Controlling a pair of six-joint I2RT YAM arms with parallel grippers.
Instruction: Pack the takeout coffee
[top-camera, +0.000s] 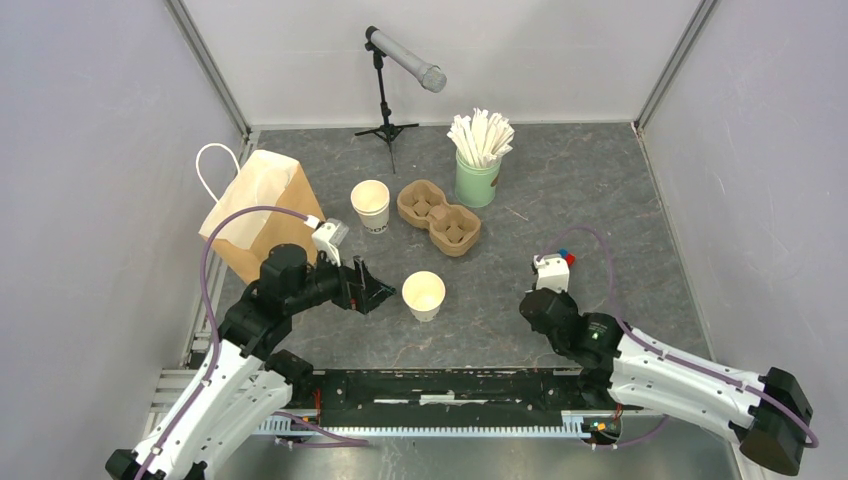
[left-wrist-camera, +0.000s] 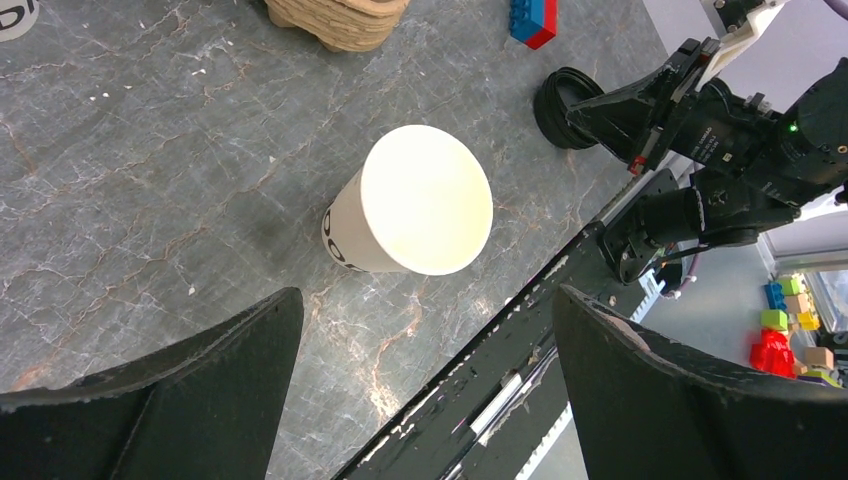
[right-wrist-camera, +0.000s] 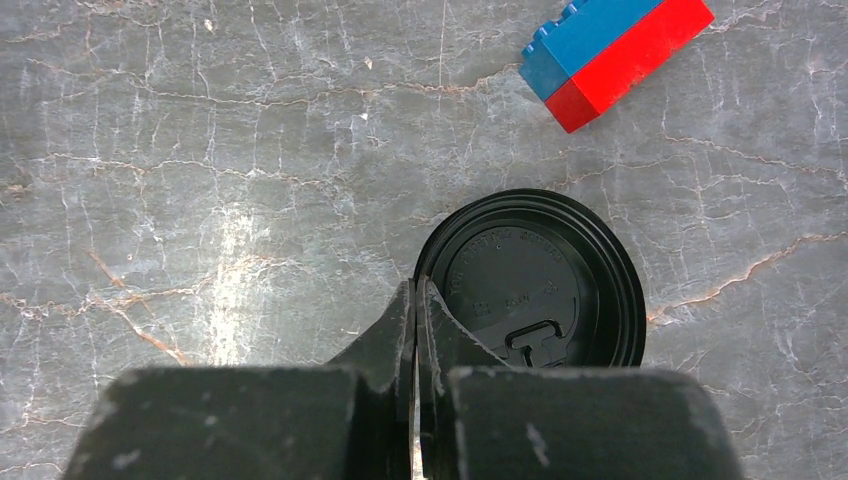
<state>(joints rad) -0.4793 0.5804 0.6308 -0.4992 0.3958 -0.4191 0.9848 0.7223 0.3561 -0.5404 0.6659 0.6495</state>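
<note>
No lidded takeout coffee is in view. A lidless white paper cup with dark print stands upright mid-table. My left gripper hovers just left of it, open and holding nothing. A loose black lid lies flat on the table at the right. My right gripper is down on it with its fingers pinched together on the lid's left rim. In the top view the lid is hidden under that gripper.
A brown paper bag stands at the left. To the right of it are a second lidless cup, a cardboard cup carrier, a green holder of white sticks and a microphone stand. A red-and-blue brick lies beyond the lid.
</note>
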